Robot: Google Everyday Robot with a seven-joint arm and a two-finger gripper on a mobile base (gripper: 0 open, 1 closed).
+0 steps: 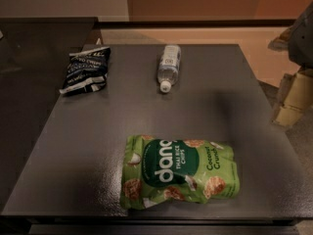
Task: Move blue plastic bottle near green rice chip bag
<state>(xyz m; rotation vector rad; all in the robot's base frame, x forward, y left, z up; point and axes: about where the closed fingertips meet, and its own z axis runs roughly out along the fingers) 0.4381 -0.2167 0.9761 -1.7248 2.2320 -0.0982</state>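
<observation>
The dark table (73, 146) held the green rice chip bag (181, 173) at its near edge and a dark chip bag (86, 70) at far left. The blue plastic bottle (168, 66) lay on its side at the far side, with bare tabletop between it and the green bag. The gripper (304, 35) sat at the view's right edge, off the table; it was open.

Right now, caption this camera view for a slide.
Bottle lying apart from green chip bag on dark table; gripper at right edge.

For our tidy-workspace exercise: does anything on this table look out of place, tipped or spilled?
The blue plastic bottle lies on its side near the far edge of the table, white cap toward the green rice chip bag, well apart from it. Nothing is spilled. The gripper sits off the table's right side.
</observation>
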